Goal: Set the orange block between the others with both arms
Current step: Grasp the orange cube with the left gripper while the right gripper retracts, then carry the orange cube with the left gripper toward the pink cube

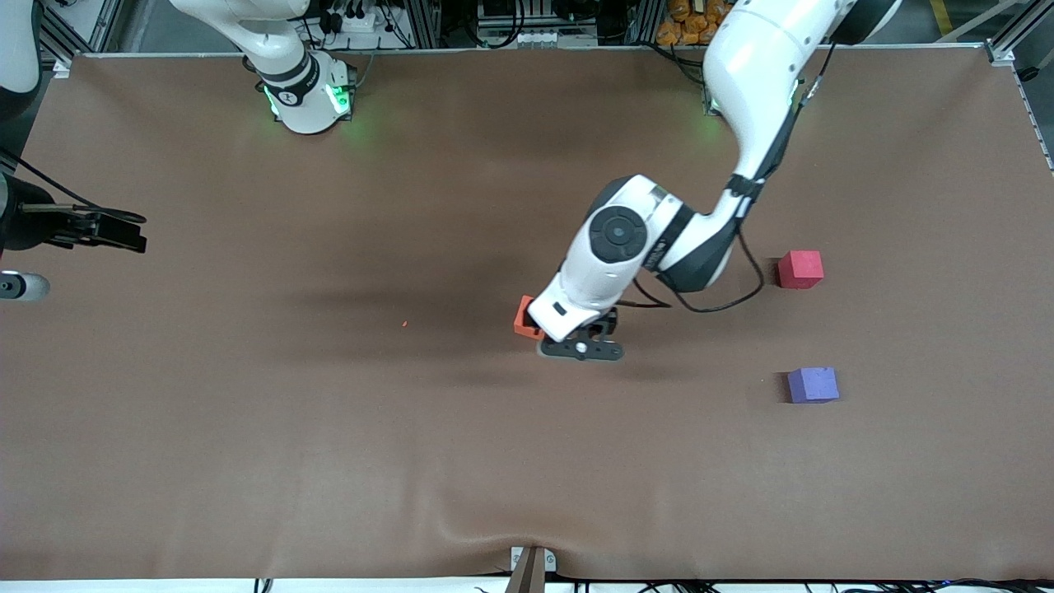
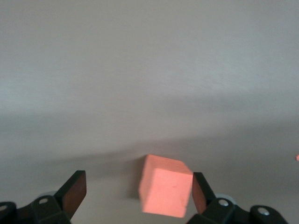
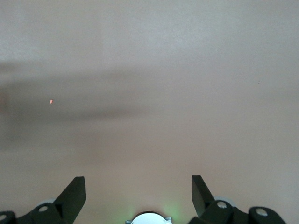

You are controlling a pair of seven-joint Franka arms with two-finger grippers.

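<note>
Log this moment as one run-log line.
left gripper: open, above orange block | right gripper: open, waiting | red cube, purple cube: apart, unmoved-to

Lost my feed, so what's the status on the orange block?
Left gripper open, above orange block on the table. Right gripper open, waiting. Pinkish-red cube and purple cube apart, gap unobstructed.

Table (image 1: 247,428) was covered in matt brown cloth, slightly rippled at the near edge. Orange block (image 2: 164,191) looked like matt foam. Arm shells (image 1: 757,74) were glossy white plastic.
</note>
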